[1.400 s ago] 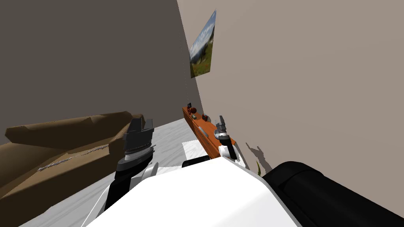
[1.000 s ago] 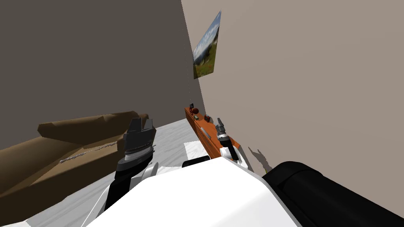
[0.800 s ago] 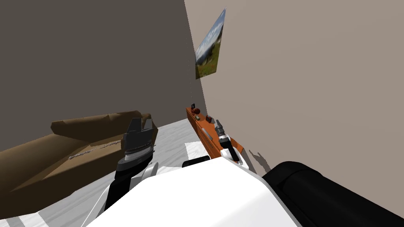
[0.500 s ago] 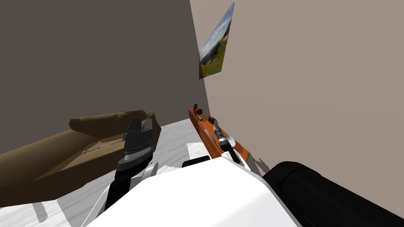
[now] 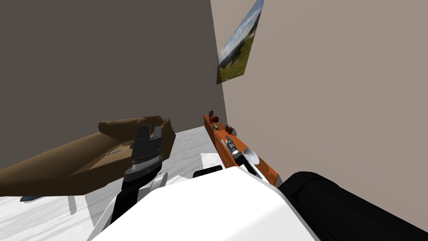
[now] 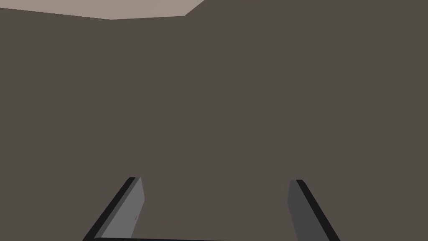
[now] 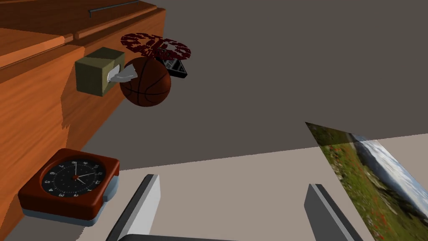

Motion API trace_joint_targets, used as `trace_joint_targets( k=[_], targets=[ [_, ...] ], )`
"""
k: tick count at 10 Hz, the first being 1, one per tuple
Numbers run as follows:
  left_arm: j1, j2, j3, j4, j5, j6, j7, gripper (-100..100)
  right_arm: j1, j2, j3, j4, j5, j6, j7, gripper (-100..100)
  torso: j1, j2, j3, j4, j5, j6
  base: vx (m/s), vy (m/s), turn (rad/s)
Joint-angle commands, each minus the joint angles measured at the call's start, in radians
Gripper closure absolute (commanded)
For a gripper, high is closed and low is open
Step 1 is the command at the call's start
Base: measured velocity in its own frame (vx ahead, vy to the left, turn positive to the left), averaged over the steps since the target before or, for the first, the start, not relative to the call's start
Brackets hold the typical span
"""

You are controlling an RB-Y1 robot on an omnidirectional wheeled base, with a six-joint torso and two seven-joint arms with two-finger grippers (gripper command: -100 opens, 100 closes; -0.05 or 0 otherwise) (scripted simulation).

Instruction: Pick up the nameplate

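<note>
At the far end of the orange sideboard point(image 5: 223, 150) stands a small dark wedge-shaped plate with pale lines, the nameplate point(image 7: 173, 67). It sits behind a basketball point(image 7: 145, 82) and a dark red openwork thing point(image 7: 155, 44); in the head view it is a tiny dark block point(image 5: 211, 113). My right gripper point(image 7: 234, 201) is open and empty, hovering over the sideboard top point(image 5: 228, 139), well short of the nameplate. Raised in front of the sofa, my left gripper point(image 5: 148, 132) is open and empty too point(image 6: 215, 201).
An olive tissue box point(image 7: 99, 71) stands beside the ball. A red square clock point(image 7: 69, 184) lies close to my right gripper. A white bowl point(image 5: 250, 157) rests on the sideboard's near end. A brown sofa point(image 5: 83, 159) stretches along my left. A landscape picture point(image 5: 238, 46) hangs above.
My base has turned, so sofa, sideboard and picture have slid right in the head view. The right hand now sits lower over the sideboard, and the white bowl has come into clearer sight.
</note>
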Motion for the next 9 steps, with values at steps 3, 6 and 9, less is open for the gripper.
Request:
trace_joint_targets(
  k=[3, 6, 9],
  targets=[
    [0.0, 0.0, 0.0, 0.0, 0.0, 0.0, 0.0, 0, 0.049, -0.088, 0.052, 0.053, -0.059, 0.052, 0.065, -100, 0.0, 0.002, 0.001, 0.0, 0.0, 0.0, 0.115, 0.053, 0.162],
    [0.0, 0.0, 0.0, 0.0, 0.0, 0.0, 0.0, 0, 0.081, -0.159, 0.093, 0.1, -0.1, 0.095, 0.123, -100, -0.001, 0.002, 0.001, 0.0, 0.0, 0.0, 0.127, 0.033, 0.166],
    [0.0, 0.0, 0.0, 0.0, 0.0, 0.0, 0.0, 0, 0.096, -0.198, 0.113, 0.125, -0.118, 0.117, 0.154, -100, -0.001, 0.001, 0.001, 0.0, 0.0, 0.0, 0.113, 0.022, 0.113]
  ],
)
